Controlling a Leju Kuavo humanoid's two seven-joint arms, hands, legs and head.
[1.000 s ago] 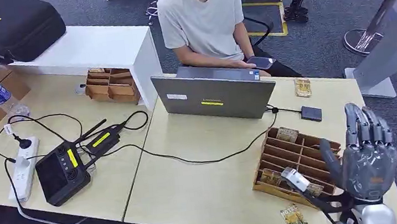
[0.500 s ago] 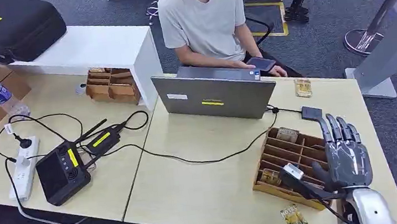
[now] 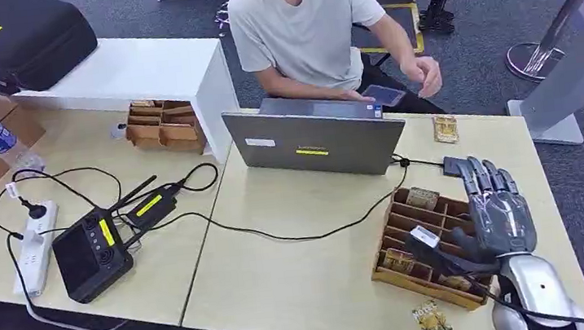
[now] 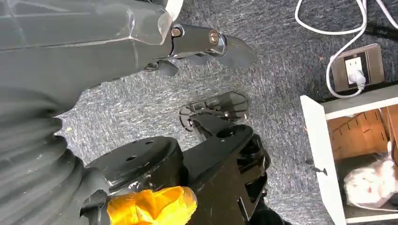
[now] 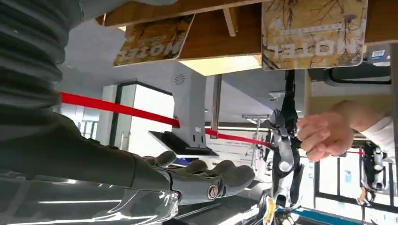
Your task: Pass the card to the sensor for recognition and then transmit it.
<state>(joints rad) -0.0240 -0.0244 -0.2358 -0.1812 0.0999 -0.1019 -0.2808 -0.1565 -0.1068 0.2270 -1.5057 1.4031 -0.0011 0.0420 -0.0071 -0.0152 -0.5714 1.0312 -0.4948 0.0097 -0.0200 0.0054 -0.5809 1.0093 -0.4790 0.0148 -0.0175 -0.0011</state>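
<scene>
Pale wood counter (image 3: 308,270) carries the work, and the cards sit where the right arm reaches them soonest: upright in a slotted wooden tray (image 3: 414,271) at its near right corner, so each edge can be pinched from above. One card (image 3: 422,197) stands in a far slot, another card (image 3: 398,261) in a near one, and a loose card (image 3: 434,322) lies flat at the counter's edge just outside the tray. The right hand (image 3: 496,207) hangs over the tray's right side, fingers straight and apart, holding nothing, which looks like the approach before a pick. Just beyond its fingertips lies the small dark sensor (image 3: 456,166), cabled toward the laptop (image 3: 315,139), close enough that a lifted card should need only a short carry. A person (image 3: 303,24) sits behind the laptop with one hand raised, seemingly placed to receive the card. The left hand (image 4: 206,44) hangs by the robot's side over carpet, empty, fingers loosely extended.
</scene>
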